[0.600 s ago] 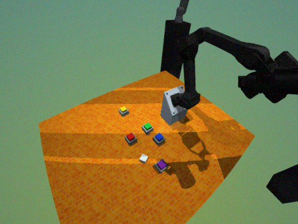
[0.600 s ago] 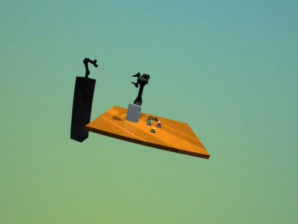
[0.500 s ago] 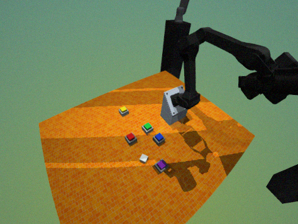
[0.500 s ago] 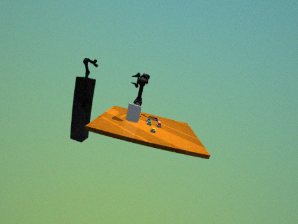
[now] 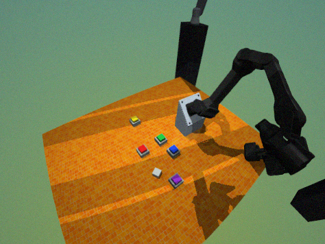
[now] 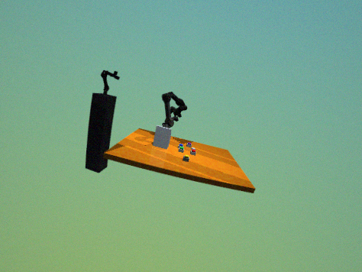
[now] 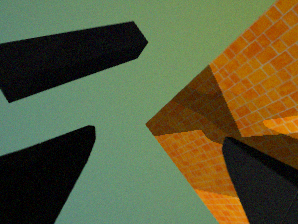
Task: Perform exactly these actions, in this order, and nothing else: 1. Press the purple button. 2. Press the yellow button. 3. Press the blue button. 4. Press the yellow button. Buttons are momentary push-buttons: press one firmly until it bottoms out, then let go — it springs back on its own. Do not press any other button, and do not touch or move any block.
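purple button (image 5: 176,179) shows from top, hidden in wrist view.

The black six-joint robot arm (image 5: 271,89) rises from its base, arches over and folds downward at the right; its black parallel-jaw gripper (image 5: 251,152) hangs with fingers spread wide, holding nothing
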{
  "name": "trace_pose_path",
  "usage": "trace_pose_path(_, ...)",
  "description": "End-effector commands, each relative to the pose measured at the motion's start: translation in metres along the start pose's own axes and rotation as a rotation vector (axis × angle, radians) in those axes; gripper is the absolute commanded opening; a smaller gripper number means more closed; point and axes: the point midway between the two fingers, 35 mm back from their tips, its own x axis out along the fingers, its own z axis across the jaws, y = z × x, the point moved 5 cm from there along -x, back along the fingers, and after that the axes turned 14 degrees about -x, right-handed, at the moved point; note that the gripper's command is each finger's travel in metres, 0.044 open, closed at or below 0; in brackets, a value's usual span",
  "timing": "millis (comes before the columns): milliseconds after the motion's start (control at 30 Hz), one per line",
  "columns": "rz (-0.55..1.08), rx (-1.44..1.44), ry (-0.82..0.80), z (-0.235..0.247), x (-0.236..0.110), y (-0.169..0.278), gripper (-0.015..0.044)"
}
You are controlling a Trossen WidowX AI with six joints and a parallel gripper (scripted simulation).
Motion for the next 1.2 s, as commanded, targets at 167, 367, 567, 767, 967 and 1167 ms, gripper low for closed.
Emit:
trace_pose_path(167, -0.177, 0.257, 0.391, -0.135, -0.041, -0.044, 0.0400)
trace_pose_path(367, -0.254, 0.459, 0.589, -0.215, -0.098, -0.033, 0.0400)
trace_pose_path(567, -0.295, 0.621, 0.695, -0.263, -0.145, -0.004, 0.0400)
trace_pose_path(767, -0.295, 0.621, 0.696, -0.265, -0.143, -0.004, 0.0374)
trace_pose_path(967, -0.297, 0.620, 0.693, -0.304, -0.099, -0.007, 0.0216)
trace_pose_path(1167, -0.297, 0.620, 0.693, -0.304, -0.099, -0.007, 0.0059)
